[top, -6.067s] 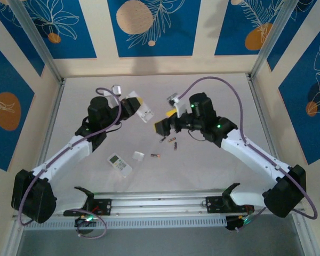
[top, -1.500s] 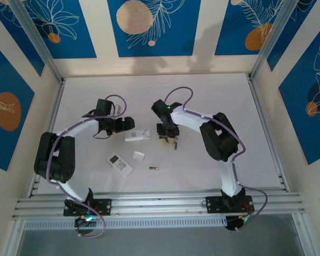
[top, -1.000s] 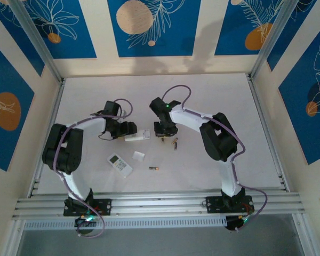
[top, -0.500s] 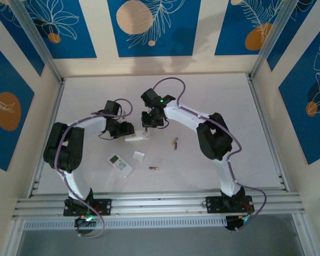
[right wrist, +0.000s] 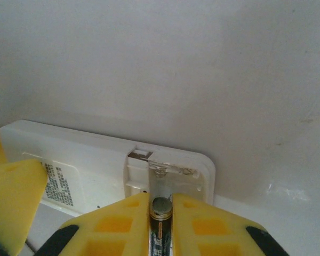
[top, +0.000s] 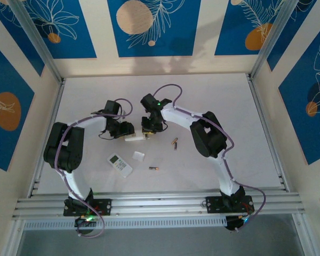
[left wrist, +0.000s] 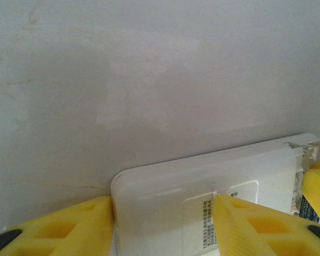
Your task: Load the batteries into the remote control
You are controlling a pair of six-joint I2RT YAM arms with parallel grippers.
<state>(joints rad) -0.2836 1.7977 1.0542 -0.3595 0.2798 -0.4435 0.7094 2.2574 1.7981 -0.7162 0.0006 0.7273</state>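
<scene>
Right fingers (right wrist: 202,224): closed on a battery (right wrist: 160,216), which is clamped lengthwise between the two yellow pads. Its metal end faces forward. That end sits just short of the open battery compartment (right wrist: 168,172) at the near end of the remote control (right wrist: 85,154), in line with the empty slot. Whether the tip touches the compartment edge cannot be told.

Left fingers (left wrist: 69,226): gripping the opposite end of the same remote control. One pad touches the remote's short end edge. The other pad overlaps its label side and hides where it makes contact. The remote lies back-up and flat on the counter (top: 213,101), between the two wrists and left of centre.

Loose batteries: one lot (top: 175,143) lies just right of the remote, clear of both arms; it is two cells together. One more (top: 154,168) lies nearer the arm bases. A small white cover piece (top: 138,156) lies below the remote. A second remote (top: 120,165), display side up, lies beside that piece, toward the left arm.

Surface and room: the counter is plain white with faint scuff marks. It is bounded by an aluminium rail (top: 160,202) along the near edge and by metal posts at the corners. The surrounding walls are cream, with blue panels bearing orange discs and white leaf outlines.

Limits: both sets of finger bases are cut off by the lower edge of the wrist views. The label print on the remote is unreadable. In the overhead view the dark wrist housings hide the grip points.
</scene>
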